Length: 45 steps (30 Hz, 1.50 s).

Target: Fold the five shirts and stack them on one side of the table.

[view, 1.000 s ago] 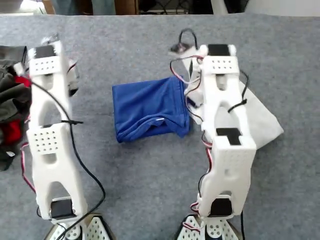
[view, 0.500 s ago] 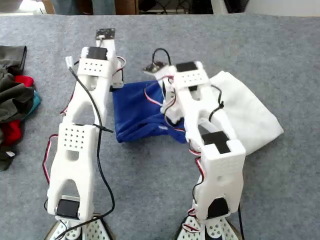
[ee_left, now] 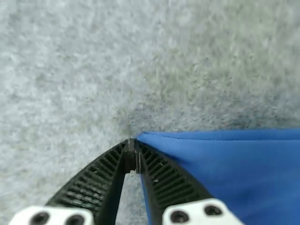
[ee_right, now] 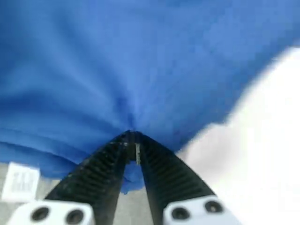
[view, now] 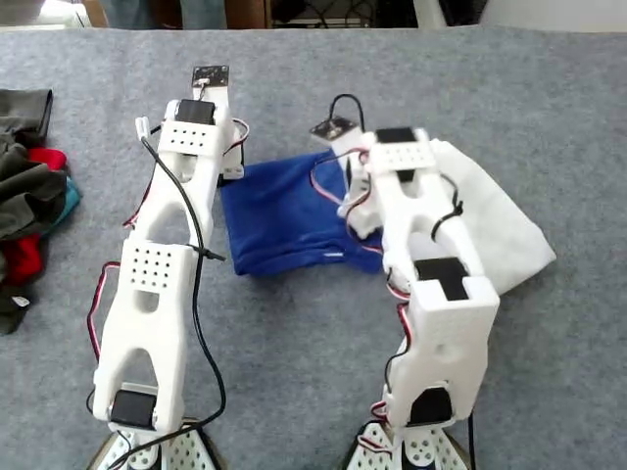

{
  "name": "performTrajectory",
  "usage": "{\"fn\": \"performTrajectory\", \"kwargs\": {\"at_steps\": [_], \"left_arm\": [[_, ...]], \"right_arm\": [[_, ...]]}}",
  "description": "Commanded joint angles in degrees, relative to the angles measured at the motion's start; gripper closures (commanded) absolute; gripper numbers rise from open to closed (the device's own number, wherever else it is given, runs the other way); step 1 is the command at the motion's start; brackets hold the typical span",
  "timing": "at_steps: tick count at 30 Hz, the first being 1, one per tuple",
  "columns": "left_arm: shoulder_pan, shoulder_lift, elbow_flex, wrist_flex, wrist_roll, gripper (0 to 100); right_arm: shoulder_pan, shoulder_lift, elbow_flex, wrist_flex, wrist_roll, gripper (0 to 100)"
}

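A folded blue shirt [view: 284, 215] lies mid-table on the grey felt. Its right edge overlaps a folded white shirt [view: 495, 230]. The left arm [view: 186, 157] stretches to the blue shirt's far-left corner. My left gripper [ee_left: 131, 146] is shut right at that corner, with the blue shirt [ee_left: 225, 168] running along one finger. The right arm [view: 411, 196] covers the blue shirt's right edge. My right gripper [ee_right: 131, 137] is shut and empty, pressing on a puckered fold of the blue shirt [ee_right: 117, 61], and the white shirt [ee_right: 253, 154] lies just beside it.
A loose pile of dark grey, red and teal shirts [view: 27, 211] sits at the table's left edge. Grey felt [view: 294, 362] is bare in front of the blue shirt and along the far side. Cables hang from both arms.
The left arm swung from beside the clothes pile over to the blue shirt's far-left corner. The right arm shifted left onto the blue shirt, then slightly right, drawing its right edge towards the white shirt.
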Motion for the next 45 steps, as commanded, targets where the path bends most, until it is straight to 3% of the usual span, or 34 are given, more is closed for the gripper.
{"fn": "performTrajectory", "kwargs": {"at_steps": [1, 6, 13, 18, 25, 27, 31, 33, 39, 41, 44, 45], "left_arm": [[0.8, -4.0, -9.8, 9.1, -6.5, 97], [1.5, -9.1, -18.3, 11.2, -6.9, 97], [1.4, -22.4, 2.4, 11.0, -7.0, 97], [1.4, -26.2, 13.8, 6.9, -7.2, 97], [1.6, -25.8, 19.0, -0.1, -6.9, 97], [1.5, -25.8, 20.4, -2.5, -6.3, 97], [1.8, -24.4, 24.2, -8.3, -2.5, 97], [1.8, -23.2, 24.8, -9.4, -1.5, 97], [1.3, -21.4, 25.3, -9.5, -1.8, 97], [1.5, -20.8, 24.9, -9.6, -1.8, 97], [1.6, -19.9, 24.8, -9.8, -1.7, 97], [1.6, -19.6, 24.8, -9.8, -1.6, 97]], "right_arm": [[1.2, -3.4, -15.6, 12.7, 0.2, 98.4], [0.3, -2.1, -34.7, 13.5, -0.9, 98.3], [-0.1, 12.0, -52.2, 19.5, -1.1, 98.3], [1.7, 8.6, -48.6, 19.3, -1.1, 98.3], [-2.1, -5.3, -30.0, 19.2, -0.9, 97.6], [-3.3, -8.7, -23.8, 18.6, -1.2, 90.1], [-3.6, -10.5, -15.1, 12.8, -0.9, 60.8], [-3.6, -10.9, -14.2, 11.3, -0.9, 56.4], [-3.7, -10.9, -16.8, 17.6, -0.9, 65.5], [-3.7, -10.9, -16.0, 18.5, -1.1, 75.5], [-3.7, -10.3, -14.1, 16.7, -2.1, 98.6], [-3.5, -10.1, -13.0, 14.6, -3.3, 97.8]]}}
